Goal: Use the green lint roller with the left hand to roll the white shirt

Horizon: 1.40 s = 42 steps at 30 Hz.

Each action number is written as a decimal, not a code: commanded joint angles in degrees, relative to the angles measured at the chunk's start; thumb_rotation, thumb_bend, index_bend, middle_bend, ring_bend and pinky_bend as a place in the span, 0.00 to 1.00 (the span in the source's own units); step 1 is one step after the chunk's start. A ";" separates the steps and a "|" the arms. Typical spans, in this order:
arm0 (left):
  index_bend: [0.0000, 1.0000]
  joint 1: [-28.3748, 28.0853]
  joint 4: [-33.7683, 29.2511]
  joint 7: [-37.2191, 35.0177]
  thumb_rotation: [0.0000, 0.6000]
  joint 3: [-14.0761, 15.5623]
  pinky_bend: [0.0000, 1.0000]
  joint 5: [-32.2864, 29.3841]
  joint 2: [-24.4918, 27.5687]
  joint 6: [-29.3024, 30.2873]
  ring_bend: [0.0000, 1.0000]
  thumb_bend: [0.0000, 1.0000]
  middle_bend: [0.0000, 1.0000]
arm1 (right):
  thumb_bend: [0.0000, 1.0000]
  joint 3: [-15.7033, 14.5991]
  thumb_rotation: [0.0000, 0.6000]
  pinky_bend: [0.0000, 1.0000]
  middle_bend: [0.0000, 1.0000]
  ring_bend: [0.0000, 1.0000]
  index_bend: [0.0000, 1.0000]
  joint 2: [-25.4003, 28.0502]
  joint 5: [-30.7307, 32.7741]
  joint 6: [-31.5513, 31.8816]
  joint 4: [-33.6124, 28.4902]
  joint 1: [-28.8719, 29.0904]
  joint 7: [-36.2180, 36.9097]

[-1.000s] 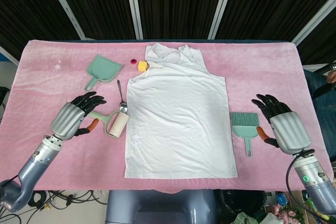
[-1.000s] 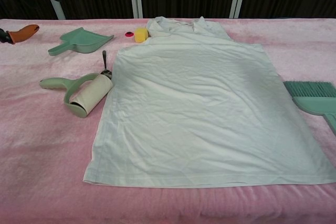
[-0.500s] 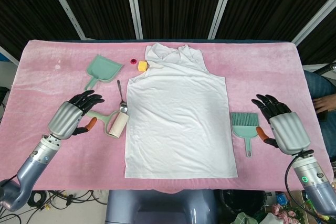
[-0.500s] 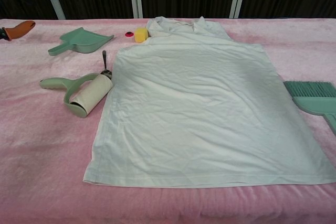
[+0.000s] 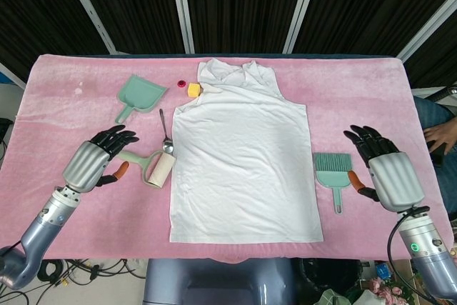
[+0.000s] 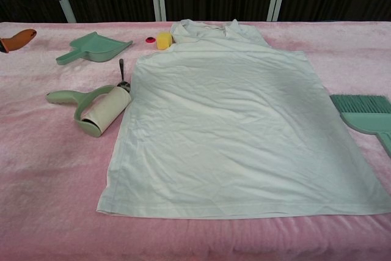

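Lint roller (image 6: pixel 98 112) sits untouched at the left of the frame, its pale drum lying just beside the left hem of the white shirt (image 6: pixel 235 129), green handle curving away toward the left edge. So the step in hand, as I read it, is the reach: nothing grasped yet, no rolling begun.

Nearest the camera in the head view, lower left, the left hand (image 5: pixel 94 160) hovers over the pink table cover (image 5: pixel 64 91), dark fingers stretched out and apart, holding nothing. Its fingertips hover well above the roller's handle, not touching it. In the chest view an orange-tipped thumb and dark fingers poke in at the upper left edge.

Lower right, the right hand (image 5: pixel 383 169) is likewise spread and empty, parked just beside the green brush (image 5: pixel 333 173), which lies off the shirt's right side.

Next move, by my judgement: bring the left hand onto the handle, close around it, lift, and swing the drum right onto the cloth.

Further up the frame, a spoon (image 5: pixel 166 137) lies just above the roller, then a green dustpan (image 5: pixel 138 97), and near the shirt's collar a small yellow block (image 5: pixel 193 90) and a red cap (image 5: pixel 181 83).
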 commanded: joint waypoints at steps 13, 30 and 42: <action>0.21 2.36 -2.94 4.28 1.00 1.44 0.28 -4.20 7.15 -3.02 0.10 0.38 0.21 | 0.31 -6.57 1.00 0.25 0.09 0.11 0.11 2.16 -3.88 11.17 -3.02 -11.66 0.82; 0.21 1.46 6.49 0.16 1.00 4.53 0.28 -5.68 5.30 -11.09 0.15 0.36 0.24 | 0.31 -6.91 1.00 0.25 0.09 0.11 0.11 -14.36 -2.88 17.61 18.80 -17.11 5.64; 0.27 -5.38 14.15 -0.92 1.00 3.58 0.29 -6.85 -0.92 -22.14 0.17 0.36 0.30 | 0.30 -6.94 1.00 0.25 0.09 0.11 0.11 -17.67 -4.81 19.32 20.01 -17.55 1.79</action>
